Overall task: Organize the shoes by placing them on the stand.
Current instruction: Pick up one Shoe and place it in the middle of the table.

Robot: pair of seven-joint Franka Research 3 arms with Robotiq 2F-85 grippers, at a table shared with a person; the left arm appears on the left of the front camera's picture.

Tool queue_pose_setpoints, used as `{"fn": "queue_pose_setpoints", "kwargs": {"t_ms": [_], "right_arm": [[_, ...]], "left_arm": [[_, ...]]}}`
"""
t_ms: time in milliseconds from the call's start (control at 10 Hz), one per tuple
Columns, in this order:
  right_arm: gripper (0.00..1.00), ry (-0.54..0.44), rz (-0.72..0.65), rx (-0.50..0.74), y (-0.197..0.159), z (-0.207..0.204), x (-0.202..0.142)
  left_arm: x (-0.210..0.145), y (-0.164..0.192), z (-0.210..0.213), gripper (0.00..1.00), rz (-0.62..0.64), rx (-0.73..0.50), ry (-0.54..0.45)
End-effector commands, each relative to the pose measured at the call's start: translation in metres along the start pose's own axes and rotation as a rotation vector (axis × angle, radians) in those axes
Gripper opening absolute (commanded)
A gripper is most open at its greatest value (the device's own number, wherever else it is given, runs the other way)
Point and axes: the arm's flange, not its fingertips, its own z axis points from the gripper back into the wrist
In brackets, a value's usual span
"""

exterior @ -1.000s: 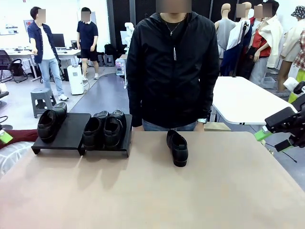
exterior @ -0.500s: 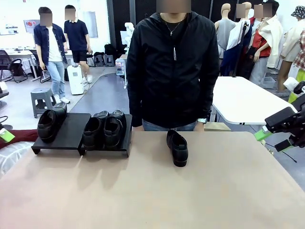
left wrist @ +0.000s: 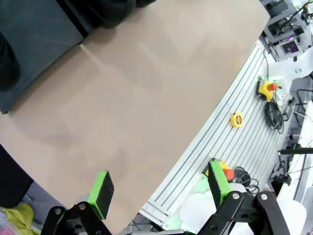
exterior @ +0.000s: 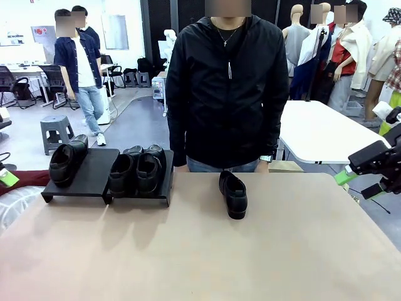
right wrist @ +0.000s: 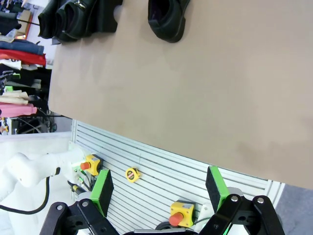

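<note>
Three black glossy shoes rest on the low black stand [exterior: 94,179] at the far left of the table: one [exterior: 66,162] on its left panel, two [exterior: 122,172] [exterior: 150,169] on its right panel. A fourth shoe [exterior: 233,194] lies on the tan tabletop in front of the person, heel toward me. Off the table's right edge my right gripper [exterior: 358,184] hangs open and empty. Its wrist view [right wrist: 159,188] looks down on the lone shoe [right wrist: 168,17] and the stand [right wrist: 105,19]. My left gripper [left wrist: 159,188] is open and empty over the table's near left edge, with the stand [left wrist: 39,34] beyond.
A person in a black jacket [exterior: 225,88] stands at the far side. A white table [exterior: 319,128] is behind on the right. Below the table's near edge runs a slotted rail with a yellow tape measure [right wrist: 131,173] and a stop button [right wrist: 178,215].
Shoes, stand and both grippers hold still. Only people in the far background have walked about.
</note>
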Motion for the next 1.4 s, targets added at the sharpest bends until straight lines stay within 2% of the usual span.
{"fn": "queue_pose_setpoints", "kwargs": {"t_ms": [0,500,600,700,900,1000,1100,1200,1300], "right_arm": [[1.0,-0.014,0.02,0.013,0.0,-0.001,0.004],[1.0,0.0,0.0,0.0,0.0,0.0,0.0],[1.0,0.035,0.099,-0.103,0.038,-0.019,0.033],[1.0,0.094,0.133,-0.22,0.078,-0.052,0.08],[1.0,0.152,0.194,-0.421,0.147,-0.14,0.159],[1.0,0.15,0.21,-0.542,0.178,-0.187,0.179],[1.0,0.125,0.219,-0.651,0.198,-0.218,0.181],[1.0,0.109,0.241,-0.654,0.209,-0.239,0.177],[1.0,0.105,0.241,-0.568,0.207,-0.233,0.167]], "left_arm": [[-0.002,-0.002,-0.002,1.0,0.015,0.015,-0.003],[-0.002,-0.002,-0.002,1.0,0.015,0.015,-0.003],[-0.002,-0.002,-0.002,1.0,0.015,0.015,-0.003],[-0.002,-0.002,-0.002,1.0,0.015,0.015,-0.003],[-0.002,-0.002,-0.002,1.0,0.015,0.015,-0.003],[-0.002,-0.002,-0.002,1.0,0.015,0.015,-0.003],[-0.002,-0.002,-0.002,1.0,0.015,0.015,-0.003],[-0.002,-0.002,-0.002,1.0,0.015,0.015,-0.003],[-0.002,-0.002,-0.002,1.0,0.015,0.015,-0.003]]}}
